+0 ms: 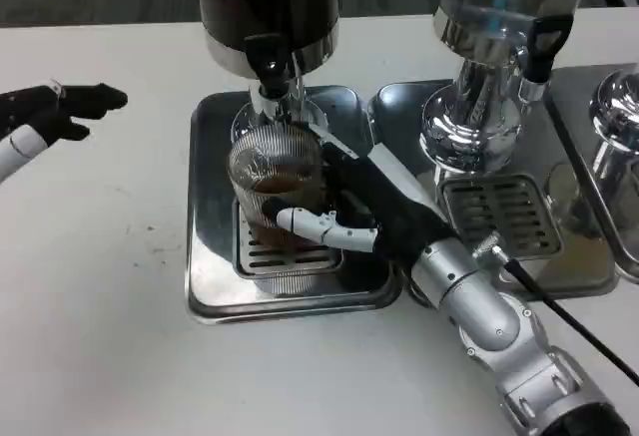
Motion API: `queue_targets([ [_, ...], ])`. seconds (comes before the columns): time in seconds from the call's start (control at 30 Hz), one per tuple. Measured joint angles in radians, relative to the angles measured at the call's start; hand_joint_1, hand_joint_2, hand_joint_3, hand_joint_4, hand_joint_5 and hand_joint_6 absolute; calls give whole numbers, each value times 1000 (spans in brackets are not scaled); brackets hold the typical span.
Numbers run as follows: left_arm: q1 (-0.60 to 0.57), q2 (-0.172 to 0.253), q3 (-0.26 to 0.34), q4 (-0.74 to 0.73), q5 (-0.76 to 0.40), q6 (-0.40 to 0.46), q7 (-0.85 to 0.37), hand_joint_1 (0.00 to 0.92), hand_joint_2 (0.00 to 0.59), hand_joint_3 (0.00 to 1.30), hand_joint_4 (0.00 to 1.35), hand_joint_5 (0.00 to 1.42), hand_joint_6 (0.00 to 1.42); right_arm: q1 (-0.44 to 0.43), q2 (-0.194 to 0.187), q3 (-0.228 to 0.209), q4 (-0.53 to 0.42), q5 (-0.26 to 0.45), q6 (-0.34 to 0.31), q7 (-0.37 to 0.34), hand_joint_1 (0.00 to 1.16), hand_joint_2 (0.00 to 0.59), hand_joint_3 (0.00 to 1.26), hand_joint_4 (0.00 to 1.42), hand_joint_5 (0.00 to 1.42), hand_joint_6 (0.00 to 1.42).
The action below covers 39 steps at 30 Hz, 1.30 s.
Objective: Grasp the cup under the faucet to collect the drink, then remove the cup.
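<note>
Cup (275, 172) is standing on drip tray (215, 291) grate, directly under faucet (270, 77) of dark dispenser (265, 2). Clear ribbed plastic, brown drink inside, approx. half full. Right hand (349, 212) is wrapping cup's lower wall, fingers clamping from the side. Left hand (55, 112) is hovering well left of cup over bench (100, 256), fingers apart, holding nothing.

Assessment: thin-walled, likely flexing under squeeze; liquid adding weight and slosh risk. Hold mid-to-low wall, moderate pressure, keep upright.

You see the right hand (364, 207) gripping the ribbed cup (275, 179) of brown drink under the faucet (270, 69), on the drip tray (215, 291); the left hand (55, 109) hovers over the desk (95, 286).
</note>
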Motion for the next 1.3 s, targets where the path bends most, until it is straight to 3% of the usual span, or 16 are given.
queue_targets([
  [0.33, -17, -8, -31, 30, 2, -4, -14, 0, 181, 296, 163, 158, 242, 27, 1, 7, -24, -19, 1, -42, 535, 215, 176, 253, 285, 225],
  [0.57, -82, -79, -113, 101, 34, -28, -34, 0, 183, 289, 152, 154, 240, 39, 2, 9, -41, -19, 5, -52, 535, 215, 187, 265, 288, 228],
  [0.87, -149, -134, -157, 225, 88, -42, -14, 0, 181, 283, 157, 153, 239, 50, 1, 11, -59, -22, 11, -52, 535, 215, 187, 264, 293, 230],
  [1.3, -153, -141, -162, 246, 116, -58, 5, 0, 167, 274, 160, 164, 239, 85, 5, 10, -98, -39, 24, -103, 572, 230, 266, 395, 416, 305],
])
